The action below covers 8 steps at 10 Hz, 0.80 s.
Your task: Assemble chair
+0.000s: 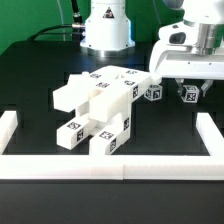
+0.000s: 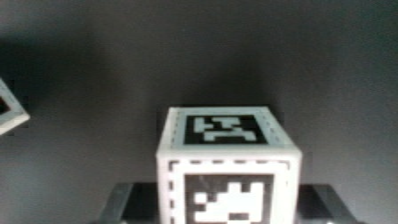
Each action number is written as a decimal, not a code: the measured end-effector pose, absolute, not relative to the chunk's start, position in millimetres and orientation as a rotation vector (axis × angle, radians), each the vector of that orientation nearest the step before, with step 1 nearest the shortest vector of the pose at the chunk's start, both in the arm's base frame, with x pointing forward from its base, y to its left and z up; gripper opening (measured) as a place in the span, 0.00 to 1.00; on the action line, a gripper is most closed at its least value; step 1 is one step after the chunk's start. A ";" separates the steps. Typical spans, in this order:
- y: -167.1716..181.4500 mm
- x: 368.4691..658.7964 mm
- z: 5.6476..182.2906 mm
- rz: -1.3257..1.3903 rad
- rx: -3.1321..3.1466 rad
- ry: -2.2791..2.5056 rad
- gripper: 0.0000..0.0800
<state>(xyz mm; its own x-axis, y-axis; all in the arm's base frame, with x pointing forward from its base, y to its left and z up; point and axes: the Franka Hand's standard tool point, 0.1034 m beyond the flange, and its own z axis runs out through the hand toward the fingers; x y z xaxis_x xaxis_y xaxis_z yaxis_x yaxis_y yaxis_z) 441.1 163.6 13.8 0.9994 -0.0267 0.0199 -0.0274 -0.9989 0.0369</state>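
Observation:
The part-built white chair (image 1: 95, 108), chunky tagged plates and bars joined together, lies on the black table in the middle of the exterior view. Two small white tagged blocks stand to its right: one loose (image 1: 153, 92), the other (image 1: 190, 95) between my fingers. My gripper (image 1: 191, 90) reaches down over that block, shut on its two sides. The block seems to rest on the table. In the wrist view the same block (image 2: 226, 150) fills the middle, with a dark finger (image 2: 135, 196) against each side and the gripper (image 2: 228, 198) centred on it.
White border rails run along the front (image 1: 110, 166), the exterior view's left (image 1: 8, 126) and right (image 1: 211, 130). The arm's white base (image 1: 106, 25) stands at the back. A white tagged part's edge (image 2: 9, 105) shows at the rim of the wrist view.

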 end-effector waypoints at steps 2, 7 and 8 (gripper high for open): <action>164.0 444.1 25.4 0.035 3.112 -0.043 0.36; 147.3 465.1 88.6 -0.037 3.139 -0.084 0.36; 147.8 464.1 87.6 -0.039 3.138 -0.080 0.36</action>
<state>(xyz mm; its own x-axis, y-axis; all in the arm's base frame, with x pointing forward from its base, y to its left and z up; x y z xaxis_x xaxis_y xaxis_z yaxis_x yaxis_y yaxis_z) 464.1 147.8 87.6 0.9984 -0.0510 -0.0250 -0.0510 -0.9987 0.0027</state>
